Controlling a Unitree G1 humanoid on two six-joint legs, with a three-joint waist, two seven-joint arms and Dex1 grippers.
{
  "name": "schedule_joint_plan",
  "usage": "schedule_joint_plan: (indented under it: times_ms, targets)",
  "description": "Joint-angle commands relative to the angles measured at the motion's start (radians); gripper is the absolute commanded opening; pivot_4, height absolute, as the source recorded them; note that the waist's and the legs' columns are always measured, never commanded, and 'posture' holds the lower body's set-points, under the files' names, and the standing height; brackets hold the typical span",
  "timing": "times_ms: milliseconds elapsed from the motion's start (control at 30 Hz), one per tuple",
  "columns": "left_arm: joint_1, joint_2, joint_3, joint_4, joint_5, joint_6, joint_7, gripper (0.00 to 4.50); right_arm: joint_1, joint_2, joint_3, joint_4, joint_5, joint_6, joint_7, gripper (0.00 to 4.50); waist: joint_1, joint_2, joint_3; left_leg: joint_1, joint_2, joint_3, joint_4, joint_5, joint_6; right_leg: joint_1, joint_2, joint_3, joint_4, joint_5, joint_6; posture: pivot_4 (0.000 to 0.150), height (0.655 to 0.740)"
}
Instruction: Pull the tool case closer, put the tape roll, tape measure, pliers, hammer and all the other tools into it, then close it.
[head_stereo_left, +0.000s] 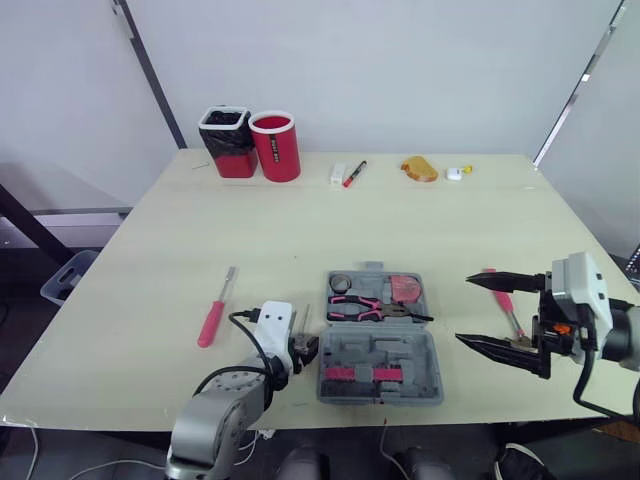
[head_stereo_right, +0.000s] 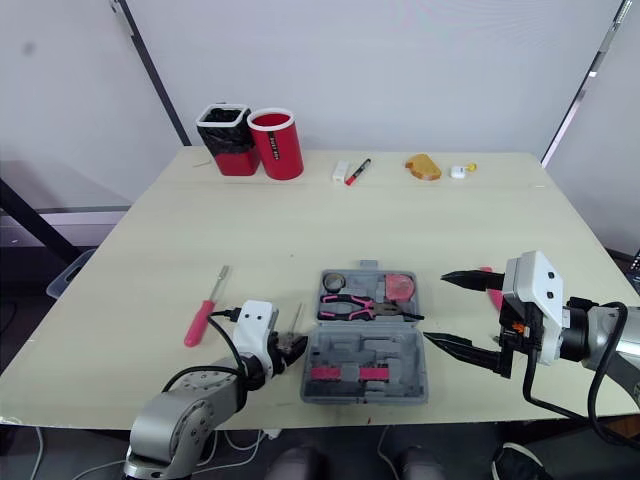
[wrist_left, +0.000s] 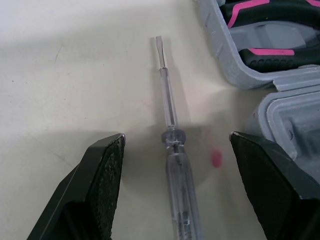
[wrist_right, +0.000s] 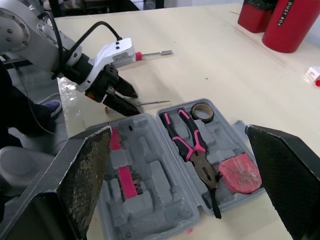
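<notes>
Well off the outer side of the left pincer (wrist_left: 176, 136): pink-handled screwdriver (head_stereo_left: 212, 318), flat on the table (head_stereo_left: 150, 260). As for the left pincer: stands spread wide, low over the table, straddles a clear-handled screwdriver (wrist_left: 167, 100) without touching it. Just beside its inner finger, between it and the right pincer (head_stereo_left: 463, 310): tool case (head_stereo_left: 428, 362), lies open, holds tape roll (head_stereo_left: 341, 284), pliers (head_stereo_left: 375, 308) and red tape measure (head_stereo_left: 405, 288) in the far half. As for the right pincer: gapes wide, grips nothing, aims its tips at the case's side, near but apart. Behind its fingers: hammer (head_stereo_left: 505, 300), pink-handled, outside the case on the table.
</notes>
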Motion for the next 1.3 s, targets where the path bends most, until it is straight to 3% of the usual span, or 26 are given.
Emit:
schedule_joint_plan:
  times_ms: [33, 233, 500, 600, 767, 867, 1067, 1133, 1300]
  targets:
    - [0.006, -0.025, -0.003, 0.009, -0.001, 0.045, 0.011, 2.91, -0.011, -0.014, -0.047, -0.018, 0.021, 0.002, 0.009, 4.50, 0.000, 0.000, 0.000, 0.000, 0.000, 0.000, 0.000, 0.000, 0.000, 0.000, 0.000, 0.000, 0.000, 0.000, 0.000, 0.150, 0.7400]
    - [0.011, -0.046, 0.018, 0.016, 0.008, 0.086, 0.030, 0.04, -0.003, -0.006, -0.046, -0.019, 0.020, 0.003, 0.018, 4.50, 0.000, 0.001, -0.001, 0.001, 0.000, -0.001, 0.000, 0.000, 0.000, 0.002, 0.000, -0.001, -0.002, 0.000, 0.000, 0.150, 0.7400]
    - [0.021, -0.012, 0.040, 0.000, -0.009, 0.039, -0.024, 0.05, -0.005, 0.013, -0.028, -0.019, 0.015, -0.006, 0.010, 4.50, -0.001, 0.002, -0.001, 0.001, 0.000, -0.002, 0.000, 0.000, 0.000, 0.002, 0.000, -0.001, -0.002, 0.000, 0.000, 0.150, 0.7400]
    - [0.017, 0.056, 0.086, -0.034, -0.075, -0.006, -0.143, 0.05, -0.004, 0.028, -0.020, -0.016, 0.008, -0.015, 0.011, 4.50, -0.002, 0.001, 0.000, 0.001, 0.000, -0.002, -0.001, 0.000, 0.000, 0.002, 0.000, -0.002, -0.002, 0.000, 0.000, 0.150, 0.7400]
    - [-0.048, 0.279, 0.153, -0.076, -0.272, -0.041, -0.485, 0.05, 0.007, 0.050, -0.014, -0.014, 0.000, -0.038, 0.030, 4.50, 0.000, 0.001, 0.001, -0.002, 0.001, -0.004, -0.001, 0.000, 0.000, 0.000, 0.000, -0.004, -0.003, 0.000, 0.000, 0.150, 0.7400]
    - [-0.082, 0.378, 0.138, -0.059, -0.335, -0.070, -0.621, 0.05, 0.005, 0.055, -0.007, -0.009, -0.008, -0.045, 0.035, 4.50, 0.001, 0.002, 0.001, -0.003, 0.001, -0.004, -0.001, 0.000, 0.000, -0.001, -0.001, -0.005, -0.004, 0.000, 0.000, 0.150, 0.7400]
    - [-0.358, 0.636, -0.126, 0.059, -0.289, -0.204, -1.043, 0.05, 0.079, 0.033, -0.080, -0.002, -0.006, -0.069, 0.109, 4.50, 0.002, 0.002, 0.002, -0.010, 0.000, -0.004, 0.000, 0.000, 0.000, -0.004, -0.001, -0.008, -0.005, 0.000, 0.000, 0.150, 0.7400]
    - [-0.466, 0.652, -0.230, 0.120, -0.233, -0.252, -1.120, 0.05, 0.143, 0.022, -0.155, 0.003, -0.016, -0.079, 0.152, 4.50, 0.002, 0.003, 0.002, -0.011, -0.001, -0.003, -0.001, 0.000, 0.000, -0.005, 0.000, -0.007, -0.006, 0.000, 0.000, 0.150, 0.7400]
    - [-0.646, 0.596, -0.415, 0.264, -0.082, -0.301, -1.146, 0.05, 0.296, 0.029, -0.350, -0.001, -0.016, -0.075, 0.222, 4.50, 0.007, 0.003, 0.002, -0.013, -0.001, -0.003, 0.000, 0.000, 0.000, -0.005, 0.001, -0.008, -0.007, -0.001, 0.001, 0.150, 0.7400]
